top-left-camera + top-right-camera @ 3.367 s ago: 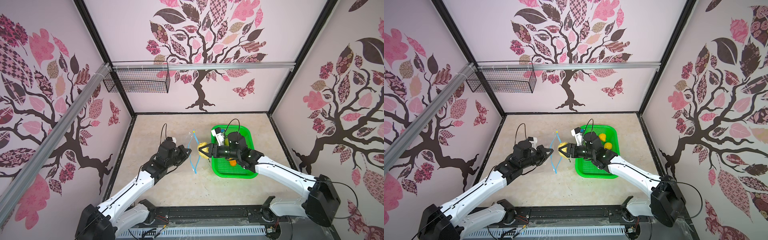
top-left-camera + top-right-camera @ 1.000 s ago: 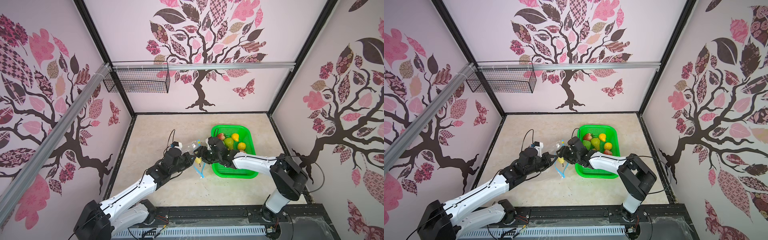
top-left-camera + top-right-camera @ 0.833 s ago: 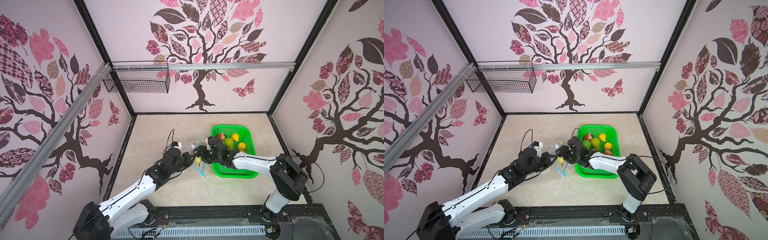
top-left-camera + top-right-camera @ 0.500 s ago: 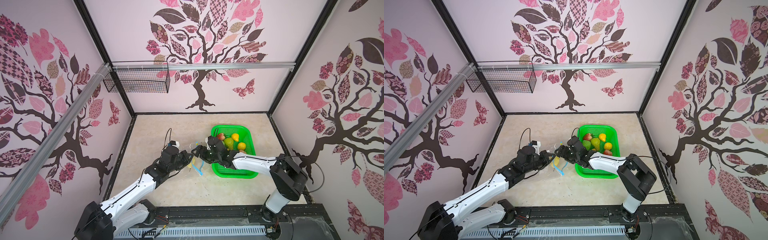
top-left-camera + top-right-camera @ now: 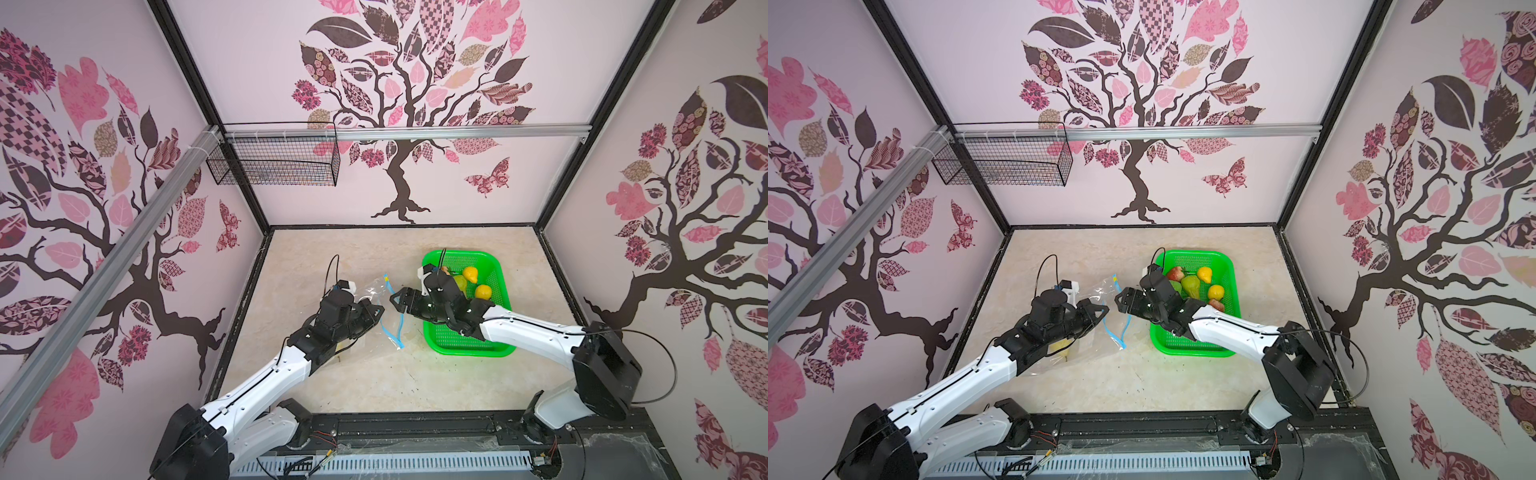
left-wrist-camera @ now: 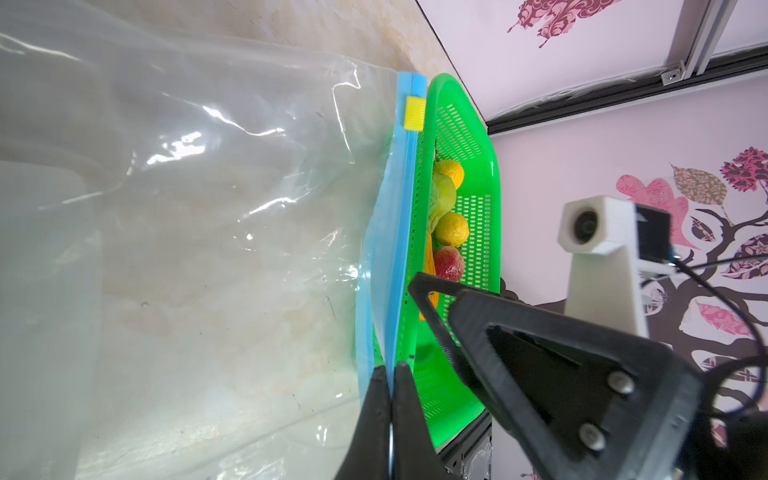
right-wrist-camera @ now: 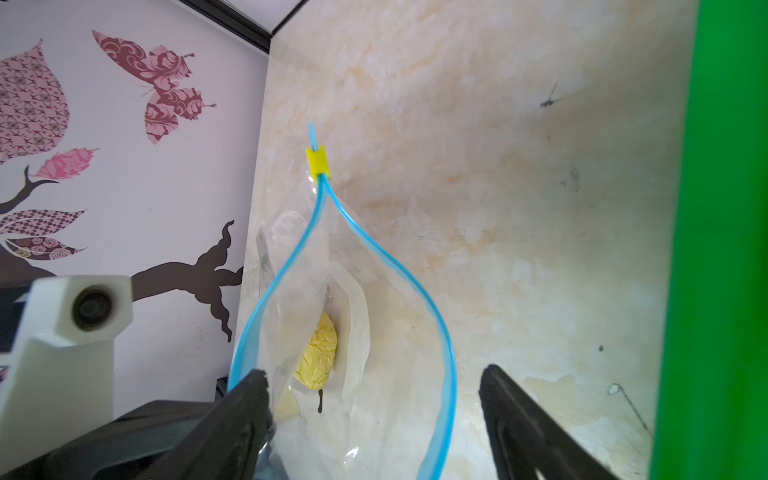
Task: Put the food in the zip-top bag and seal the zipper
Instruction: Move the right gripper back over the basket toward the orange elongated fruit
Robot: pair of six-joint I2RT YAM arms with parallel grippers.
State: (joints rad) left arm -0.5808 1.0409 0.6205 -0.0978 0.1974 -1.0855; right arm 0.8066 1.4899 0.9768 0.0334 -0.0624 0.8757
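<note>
The clear zip-top bag lies left of the green basket with its mouth held open. My left gripper is shut on one lip of the light-blue zipper. The yellow slider sits at the zipper's far end. My right gripper hangs open over the mouth, holding nothing. A bumpy yellow piece lies inside the bag. Other food stays in the basket: strawberry, pear and lemons.
The green mesh basket stands right of the bag, with my right forearm across it. A black wire basket hangs on the back wall rail. Black frame edges border the beige table.
My right gripper has opened wide and the bumpy yellow piece it held at the mouth now lies inside the bag. The left gripper has kept its grip and shifted slightly.
</note>
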